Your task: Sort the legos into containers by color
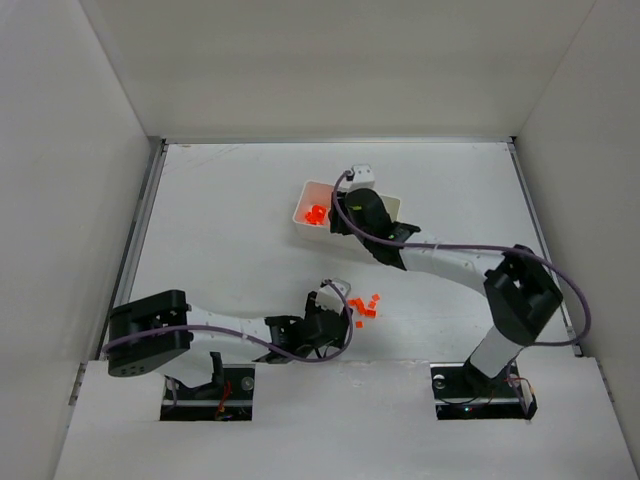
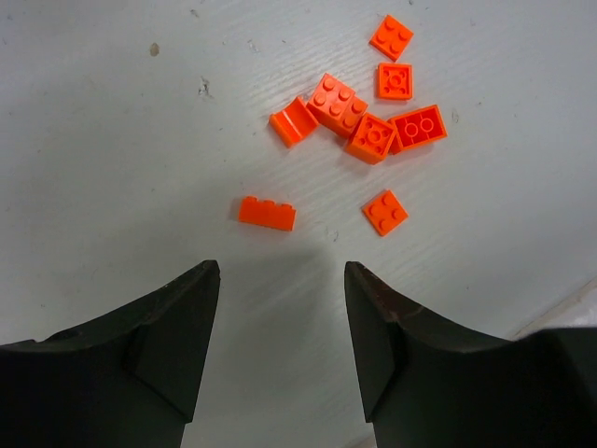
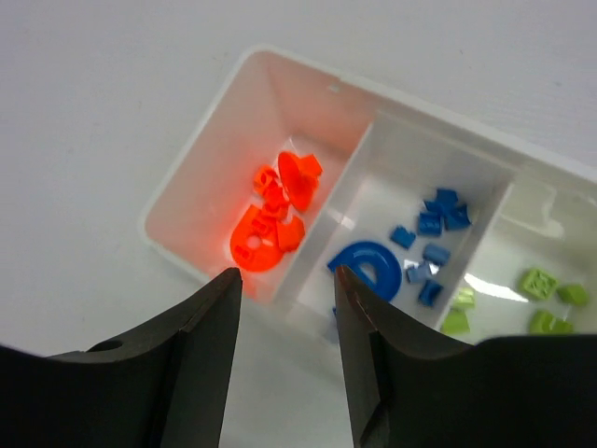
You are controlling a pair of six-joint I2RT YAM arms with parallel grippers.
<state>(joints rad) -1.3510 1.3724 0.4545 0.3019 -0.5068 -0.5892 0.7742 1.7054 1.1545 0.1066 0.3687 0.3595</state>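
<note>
The white tray (image 3: pixel 201 154) sits on the far middle of the desk (image 1: pixel 220 220), divided by thin walls into 3 compartments in a row. Seen from the right wrist, the left compartment holds orange-red pieces (image 3: pixel 280 201), among them a larger rounded one (image 3: pixel 250 245). The middle compartment holds small blue pieces (image 3: pixel 438 219) and a larger blue arch (image 3: pixel 368 261). The right compartment holds yellow-green pieces (image 3: pixel 539 282). Each compartment holds 1 colour only. The right jaws hang above the tray, over the wall between the orange-red and blue compartments, spread apart with nothing between them. Nearer the robot, 8 loose orange-red legos (image 2: pixel 336 103) lie on the bare desk, 6 in a tight cluster and 2 a little apart from it. The left jaws stand wide and empty just to the left of them, touching none. From above, the right arm (image 1: pixel 440 255) covers most of the tray, so only the orange-red compartment shows there. In the right wrist view, the yellow-green compartment is cut off by the frame edge and a finger, the blue arch is partly hidden behind that finger, and the piled pieces are too small to count.
</note>
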